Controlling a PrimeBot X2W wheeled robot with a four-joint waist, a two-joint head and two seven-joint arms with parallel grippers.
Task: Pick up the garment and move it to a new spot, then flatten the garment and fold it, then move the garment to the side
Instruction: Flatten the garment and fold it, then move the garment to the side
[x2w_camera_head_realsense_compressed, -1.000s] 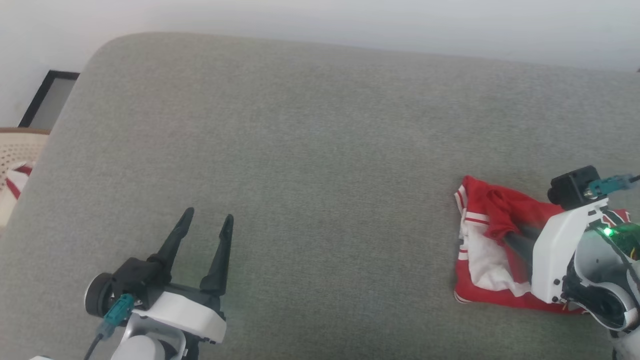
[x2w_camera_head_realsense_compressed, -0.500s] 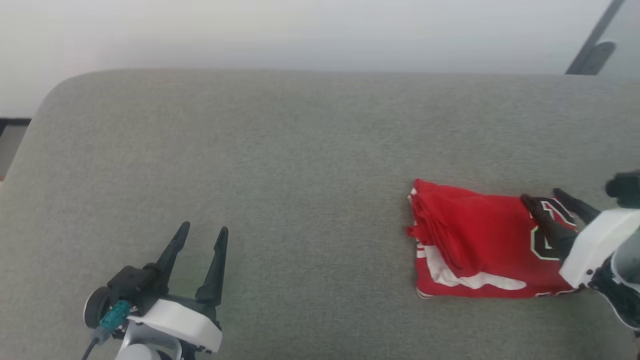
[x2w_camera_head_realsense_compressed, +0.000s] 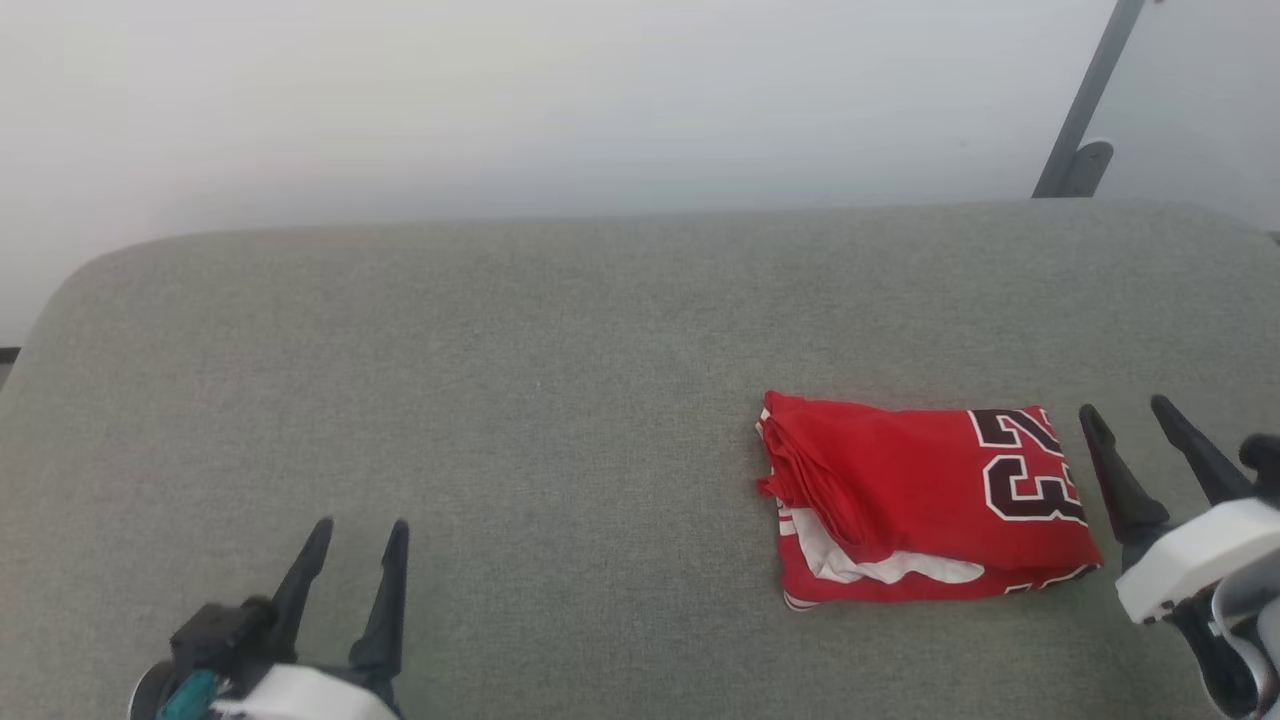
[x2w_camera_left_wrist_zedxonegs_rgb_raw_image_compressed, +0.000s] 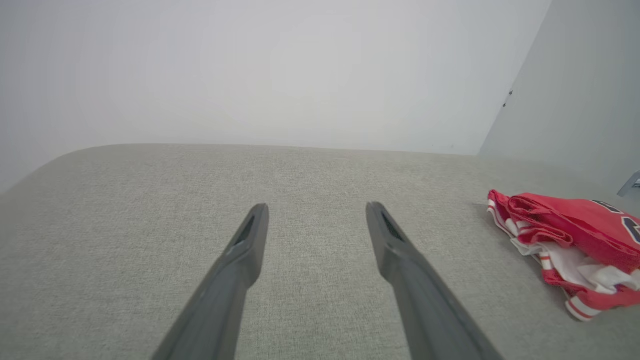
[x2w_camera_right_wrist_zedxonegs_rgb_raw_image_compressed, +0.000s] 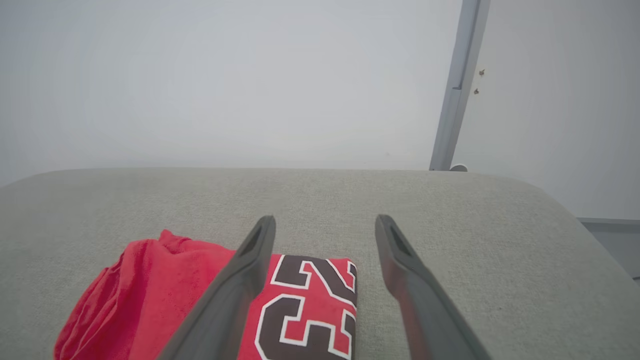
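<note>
The right gripper (x2w_camera_head_realsense_compressed: 1125, 412) is spread and empty, the garment (x2w_camera_head_realsense_compressed: 900, 490) just beside it at nine o'clock. The left gripper (x2w_camera_head_realsense_compressed: 361, 527) is spread, empty too.

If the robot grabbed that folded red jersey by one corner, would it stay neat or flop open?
Probably flop open: the jersey is soft cloth, its layers bunched loosely at one edge. It lies thin and flat, so it is likely light for its size. Pushed, it would probably wrinkle on the textured grey cushion rather than slide.
</note>
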